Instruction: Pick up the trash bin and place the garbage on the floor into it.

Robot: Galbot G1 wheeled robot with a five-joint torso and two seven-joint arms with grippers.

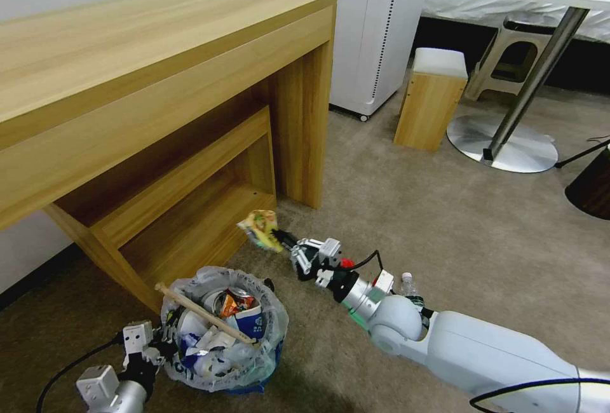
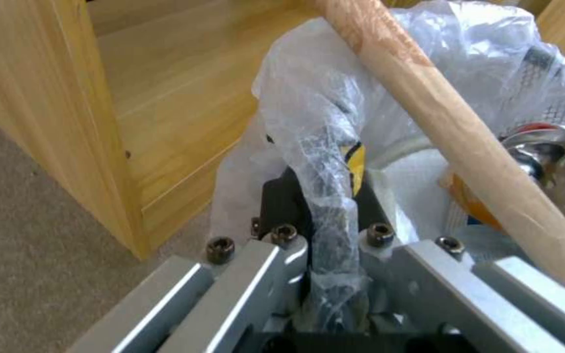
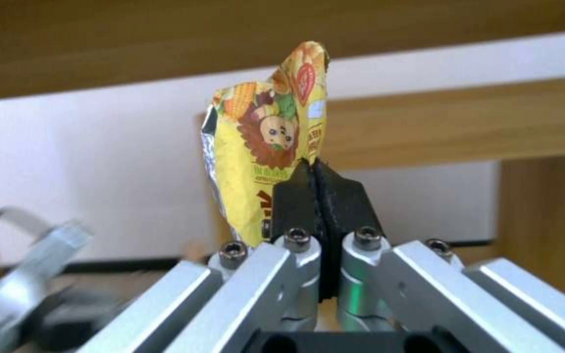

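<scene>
Your right gripper (image 1: 281, 239) is pinched tight on a yellow wrapper (image 1: 261, 229), holding it above the carpet (image 1: 406, 209) just in front of the desk's (image 1: 159, 82) inner leg. In the right wrist view the black fingers (image 3: 295, 196) are pressed together on the wrapper's lower edge and the rest of it stands up crumpled above them.

Your left gripper (image 1: 166, 337) is clamped on the rim of the blue bin (image 1: 254, 368), squeezing the white bag liner (image 2: 321, 127) between its fingers. The bin sits low in front of you, close to the desk's slanted side support (image 1: 95, 248), and is already heaped: a wooden stick (image 1: 203, 313) lies slantwise across the top, with a crushed can (image 1: 236, 302), a blue-white cup (image 1: 253, 321) and white paper beneath it.

The wrapper hangs a little beyond the bin and toward your right, well apart from its rim. A plastic bottle (image 1: 410, 287) lies on the carpet just behind your right forearm. Farther off stand a small wooden stool (image 1: 431, 100), a white cabinet (image 1: 381, 25) and a round table's metal foot (image 1: 502, 143).
</scene>
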